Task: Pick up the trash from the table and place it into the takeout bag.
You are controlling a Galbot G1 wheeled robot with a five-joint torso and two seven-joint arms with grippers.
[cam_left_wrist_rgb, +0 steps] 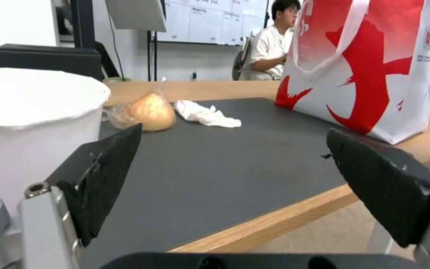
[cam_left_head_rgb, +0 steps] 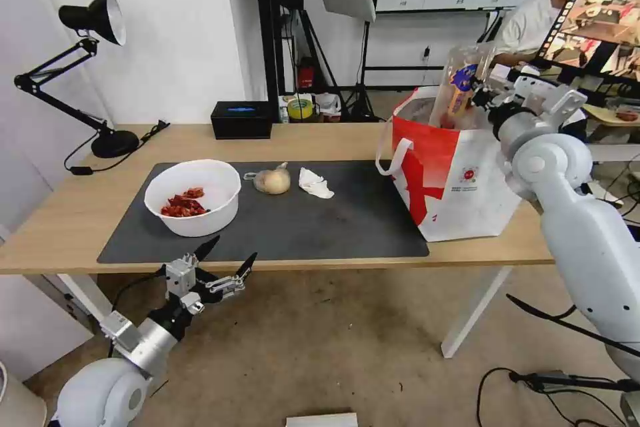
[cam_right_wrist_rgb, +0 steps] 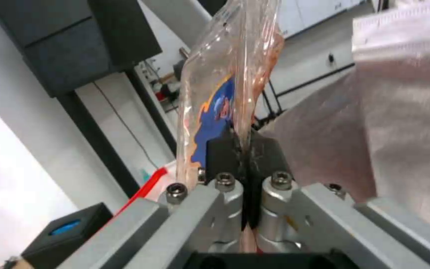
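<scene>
Right gripper [cam_right_wrist_rgb: 245, 157] is pinching the clear plastic package [cam_left_head_rgb: 460, 83] edge-on above the takeout bag [cam_left_head_rgb: 460, 173] — at the table's [cam_left_head_rgb: 320, 140] three o'clock — left gripper [cam_left_head_rgb: 227, 260] is gaping wide off its six o'clock edge.

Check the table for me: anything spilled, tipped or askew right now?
Nothing stands out. The white bowl, bagged beige lump and crumpled tissue sit apart on the grey mat; the takeout bag stands upright. The right end effector pinches a clear plastic package above the bag's mouth; the left end effector hangs open just past the table edge.
</scene>
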